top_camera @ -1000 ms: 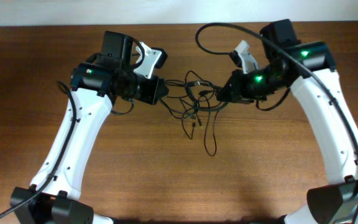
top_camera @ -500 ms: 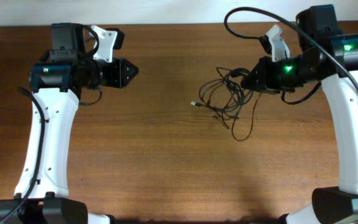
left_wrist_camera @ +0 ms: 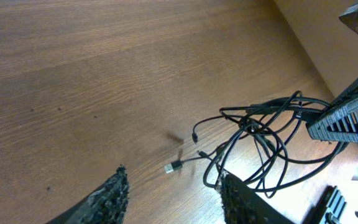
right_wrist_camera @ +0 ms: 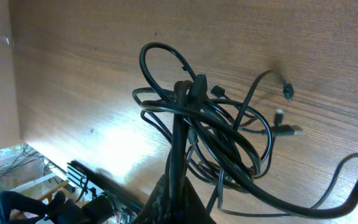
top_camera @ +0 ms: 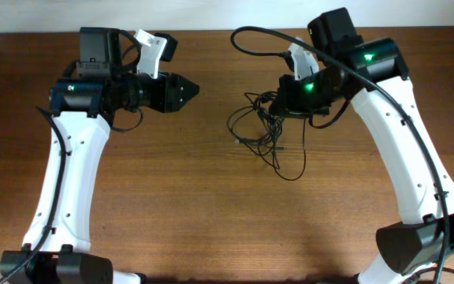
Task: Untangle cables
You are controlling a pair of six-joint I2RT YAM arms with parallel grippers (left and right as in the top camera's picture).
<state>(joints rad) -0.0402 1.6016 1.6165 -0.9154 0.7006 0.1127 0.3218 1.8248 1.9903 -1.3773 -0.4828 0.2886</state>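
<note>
The cables (top_camera: 268, 140) are thin black cords in a loose tangle, hanging right of centre and clear of the table. My right gripper (top_camera: 279, 99) is shut on a bunch of strands at the tangle's top; in the right wrist view the cables (right_wrist_camera: 211, 134) fan out from the right gripper (right_wrist_camera: 180, 194). My left gripper (top_camera: 192, 90) stands open to the tangle's left, apart from it. In the left wrist view the left gripper (left_wrist_camera: 174, 190) has nothing between its fingers, and the cables (left_wrist_camera: 263, 134) with a small plug (left_wrist_camera: 174, 167) hang just ahead.
The wooden table (top_camera: 195, 213) ends at a white wall along the top of the overhead view. A thick black arm cable (top_camera: 252, 33) arches above the table near the right arm. The right arm's black housing (left_wrist_camera: 347, 115) shows at the right of the left wrist view.
My left gripper opened, let go of the tangle and drew back left. The right gripper, still shut, carried the tangle right and then back towards the centre.
</note>
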